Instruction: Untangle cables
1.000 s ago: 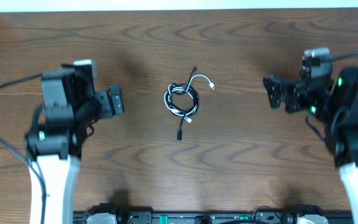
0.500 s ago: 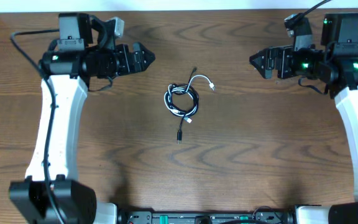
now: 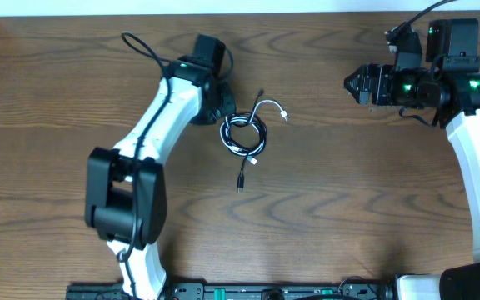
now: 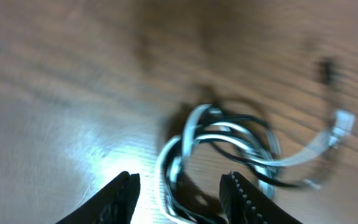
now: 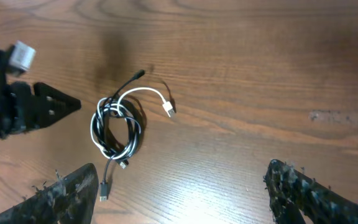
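Note:
The black and white cables (image 3: 244, 133) lie wound together in one small coil at the table's centre. A white plug (image 3: 284, 116) sticks out to the upper right. A black plug (image 3: 240, 185) trails below. My left gripper (image 3: 221, 111) has come down at the coil's upper left edge. In the left wrist view its jaws (image 4: 180, 199) stand apart, with the coil's left strands (image 4: 178, 163) lying below the fingers and neither finger pressing on them. My right gripper (image 3: 350, 83) hovers open far to the right. Its wrist view shows the coil (image 5: 118, 127) well ahead of its gripper (image 5: 188, 199).
The brown wooden table (image 3: 348, 208) runs under everything. A white wall strip borders its far edge (image 3: 248, 7). The left arm's white links (image 3: 148, 142) slant across the left half of the table. Thick black arm wires (image 3: 140, 46) loop near the left wrist.
My left arm has swung from the upper left down to the coil, and its jaws have narrowed above the strands. The right gripper stays almost in place, slightly narrower.

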You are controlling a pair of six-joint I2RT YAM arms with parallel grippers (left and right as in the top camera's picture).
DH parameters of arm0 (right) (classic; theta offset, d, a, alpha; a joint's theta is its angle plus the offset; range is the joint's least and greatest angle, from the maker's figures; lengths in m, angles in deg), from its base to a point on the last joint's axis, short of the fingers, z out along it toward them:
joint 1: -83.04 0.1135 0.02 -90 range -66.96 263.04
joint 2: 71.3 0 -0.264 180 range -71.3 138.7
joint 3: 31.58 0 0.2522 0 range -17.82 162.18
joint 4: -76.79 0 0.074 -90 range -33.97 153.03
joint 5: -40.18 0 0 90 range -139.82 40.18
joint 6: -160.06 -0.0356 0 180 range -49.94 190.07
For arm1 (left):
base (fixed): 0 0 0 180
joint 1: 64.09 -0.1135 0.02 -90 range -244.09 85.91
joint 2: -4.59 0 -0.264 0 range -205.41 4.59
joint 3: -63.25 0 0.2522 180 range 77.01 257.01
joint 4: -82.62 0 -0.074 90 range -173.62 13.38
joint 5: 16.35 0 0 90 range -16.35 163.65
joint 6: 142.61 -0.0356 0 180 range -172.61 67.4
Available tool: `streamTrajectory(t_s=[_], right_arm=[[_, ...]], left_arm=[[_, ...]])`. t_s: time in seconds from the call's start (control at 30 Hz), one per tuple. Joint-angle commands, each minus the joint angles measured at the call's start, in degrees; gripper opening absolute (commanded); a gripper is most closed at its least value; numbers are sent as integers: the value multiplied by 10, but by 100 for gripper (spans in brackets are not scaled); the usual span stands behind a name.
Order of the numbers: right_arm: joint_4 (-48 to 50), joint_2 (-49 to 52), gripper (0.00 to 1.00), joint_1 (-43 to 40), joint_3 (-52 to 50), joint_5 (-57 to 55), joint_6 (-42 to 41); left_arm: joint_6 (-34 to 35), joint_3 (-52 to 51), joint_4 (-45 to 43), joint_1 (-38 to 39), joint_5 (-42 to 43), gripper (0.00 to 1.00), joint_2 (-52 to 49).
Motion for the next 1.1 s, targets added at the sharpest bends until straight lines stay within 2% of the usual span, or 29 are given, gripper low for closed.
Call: streamTrajectory(t_s=[0.0,0.23,0.53,0.7,0.77,0.8,0.87,0.93,1.07], right_arm=[[-6,4,83,0,10,-17,-7],[-6,4,82,0,9,-17,-7],[-6,4,83,0,9,-17,-7],[-6,4,83,0,9,-17,-7],[-6,4,83,0,9,-17,-9],[-6,4,83,0,9,-17,-9],[-6,4,82,0,9,-17,-9],[-6,4,79,0,9,-15,-9],[-3,4,79,16,9,-8,-16]], left_arm=[[94,6,24,9,-59,47,-32],[101,2,50,35,-52,46,-68],[101,-25,30,56,-57,40,-71],[127,-58,13,56,-57,29,-71],[130,-66,11,56,-57,12,-71],[130,-67,11,56,-57,8,-71],[125,-66,9,56,-57,7,-70],[63,-49,8,54,-25,7,-50],[-71,-34,-9,50,143,7,26]])
